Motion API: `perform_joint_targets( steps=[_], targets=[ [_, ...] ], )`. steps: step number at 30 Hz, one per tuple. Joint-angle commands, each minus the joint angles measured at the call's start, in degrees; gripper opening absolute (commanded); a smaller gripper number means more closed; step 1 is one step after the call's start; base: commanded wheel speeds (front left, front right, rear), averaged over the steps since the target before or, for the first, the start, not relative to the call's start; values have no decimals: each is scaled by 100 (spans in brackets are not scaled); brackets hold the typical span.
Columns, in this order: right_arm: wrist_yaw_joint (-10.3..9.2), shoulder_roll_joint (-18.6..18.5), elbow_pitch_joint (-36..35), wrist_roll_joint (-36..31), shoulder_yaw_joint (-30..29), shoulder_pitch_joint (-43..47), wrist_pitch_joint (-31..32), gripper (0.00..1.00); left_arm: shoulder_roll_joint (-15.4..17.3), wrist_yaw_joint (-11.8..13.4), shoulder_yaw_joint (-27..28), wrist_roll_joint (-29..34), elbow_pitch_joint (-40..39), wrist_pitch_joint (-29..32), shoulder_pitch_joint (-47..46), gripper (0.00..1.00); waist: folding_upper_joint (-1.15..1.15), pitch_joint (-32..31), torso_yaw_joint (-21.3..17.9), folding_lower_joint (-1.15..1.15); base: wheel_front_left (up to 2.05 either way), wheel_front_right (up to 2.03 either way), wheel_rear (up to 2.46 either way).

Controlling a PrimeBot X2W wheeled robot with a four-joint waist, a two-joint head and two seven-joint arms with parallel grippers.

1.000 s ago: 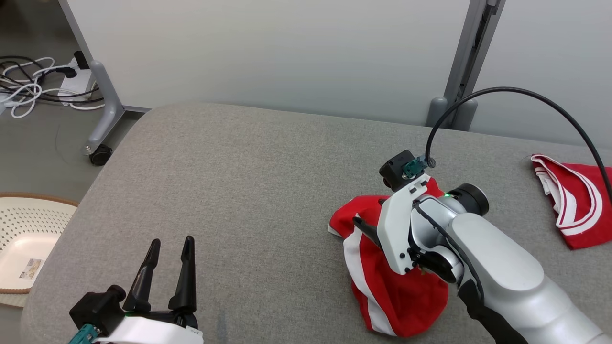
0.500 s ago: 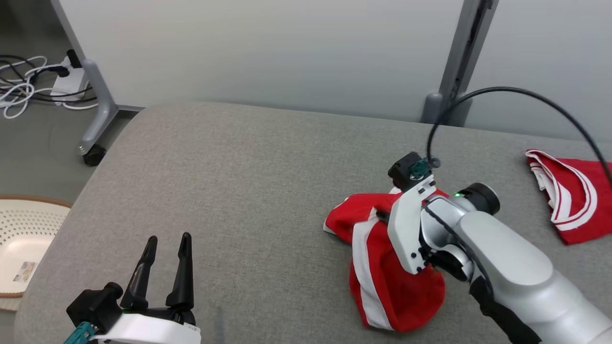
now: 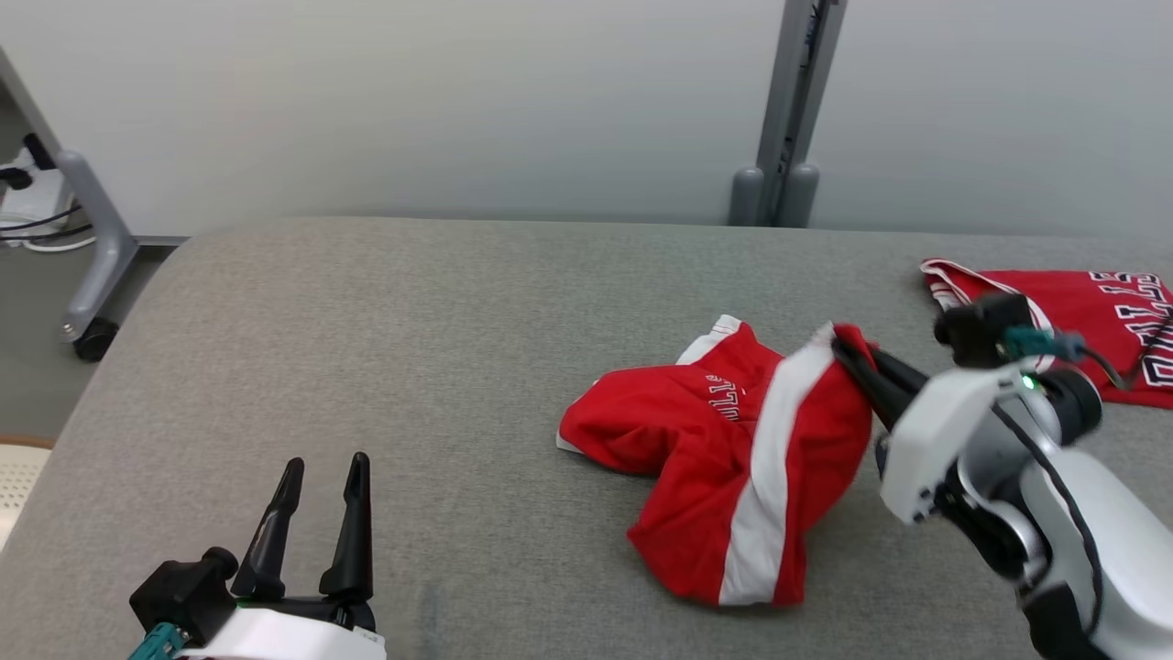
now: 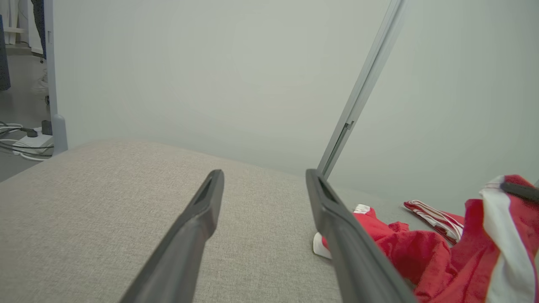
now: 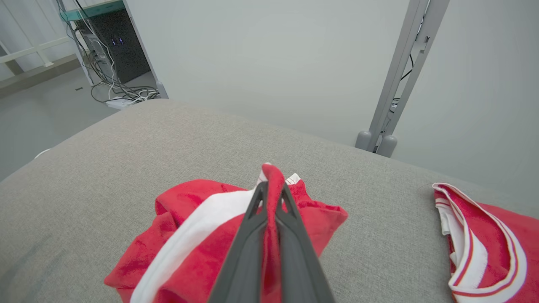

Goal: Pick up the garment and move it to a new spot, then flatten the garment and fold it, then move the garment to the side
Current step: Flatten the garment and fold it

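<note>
The garment (image 3: 733, 458) is a crumpled pair of red shorts with a broad white stripe, lying right of centre on the grey padded table (image 3: 440, 339). My right gripper (image 3: 848, 353) is shut on a raised fold at the garment's right edge, and that fold is pulled up off the table. In the right wrist view the red cloth (image 5: 198, 235) is pinched between my closed fingers (image 5: 248, 235). My left gripper (image 3: 321, 477) stands open at the lower left, well clear of the garment (image 4: 421, 252), with nothing between its fingers.
A second red and white garment with lettering (image 3: 1081, 321) lies flat at the table's far right. A grey post (image 3: 788, 119) rises behind the table against a pale wall. A wheeled stand leg (image 3: 87, 266) and cables stand off the table's left end.
My right gripper has shut on the garment's edge and lifted it, drawing the cloth up and to the right. The head camera has also turned. The left arm has moved a little, level over the table.
</note>
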Motion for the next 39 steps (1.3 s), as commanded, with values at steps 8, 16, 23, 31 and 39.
perform_joint_targets(
  steps=[8,16,23,31,39],
  targets=[
    [1,190,-970,-547,-1378,1601,-44,0,131,-12,-80,-68,-63,-9,-134,100,0,191,-486,0,0,0,0],
    [1,526,-1120,-948,-2142,2388,-107,0,205,-12,-134,-138,-56,-9,-171,100,0,272,-666,0,0,0,0],
    [1,711,-711,-1429,-2563,2477,-291,100,249,-12,-208,-196,-31,-9,-257,100,0,312,-706,0,0,0,0],
    [1,932,-799,-2221,-3424,2411,-725,100,282,-12,-274,-218,22,-9,-235,100,0,260,-600,0,0,0,0],
    [1,1303,-1582,-2065,-2399,2286,-1148,100,276,-13,-268,-202,48,-9,-243,100,0,211,-515,0,0,0,0]
  ],
)
